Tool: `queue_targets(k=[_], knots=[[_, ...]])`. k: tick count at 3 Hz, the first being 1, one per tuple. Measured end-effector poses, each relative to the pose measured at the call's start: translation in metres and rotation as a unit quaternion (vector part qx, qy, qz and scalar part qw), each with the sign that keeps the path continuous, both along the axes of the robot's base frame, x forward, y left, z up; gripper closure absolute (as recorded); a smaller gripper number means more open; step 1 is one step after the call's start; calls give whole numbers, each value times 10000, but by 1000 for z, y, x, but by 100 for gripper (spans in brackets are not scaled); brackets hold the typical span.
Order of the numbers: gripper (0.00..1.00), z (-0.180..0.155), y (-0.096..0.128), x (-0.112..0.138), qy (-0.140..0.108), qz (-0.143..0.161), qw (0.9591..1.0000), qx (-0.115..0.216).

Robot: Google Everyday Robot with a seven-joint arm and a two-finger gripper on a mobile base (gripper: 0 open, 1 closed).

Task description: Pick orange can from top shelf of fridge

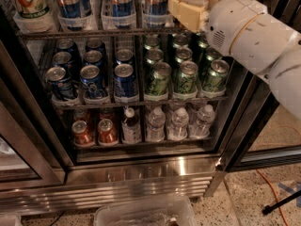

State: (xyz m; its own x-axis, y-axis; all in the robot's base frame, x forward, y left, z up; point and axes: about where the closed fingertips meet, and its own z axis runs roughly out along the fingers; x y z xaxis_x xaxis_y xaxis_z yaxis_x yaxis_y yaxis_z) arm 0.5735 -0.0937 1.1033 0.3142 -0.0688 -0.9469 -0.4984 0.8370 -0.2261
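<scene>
The fridge (141,173) stands open in front of me, with wire shelves and a ribbed steel base. The top shelf (94,32) runs along the upper edge of the camera view and carries clear-white bins (120,20) with tall blue-and-silver cans. My gripper (195,6), cream-coloured on a white arm (249,36), is at the right end of that shelf, level with the bins. I cannot make out the orange can; the spot behind the gripper is hidden.
The middle shelf holds short blue cans (94,76) on the left and green cans (186,76) on the right. The lowest shelf holds red cans (83,133) and water bottles (178,124). A clear plastic tub (146,213) sits on the floor, with an orange cable (268,185) to the right.
</scene>
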Motion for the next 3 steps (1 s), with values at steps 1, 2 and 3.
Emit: queue_targets(k=[1, 2, 3], knots=[[100, -19, 11, -12, 328, 242, 9992, 19], [100, -41, 25, -24, 745, 543, 9957, -41], [100, -62, 37, -37, 1212, 817, 9890, -240]])
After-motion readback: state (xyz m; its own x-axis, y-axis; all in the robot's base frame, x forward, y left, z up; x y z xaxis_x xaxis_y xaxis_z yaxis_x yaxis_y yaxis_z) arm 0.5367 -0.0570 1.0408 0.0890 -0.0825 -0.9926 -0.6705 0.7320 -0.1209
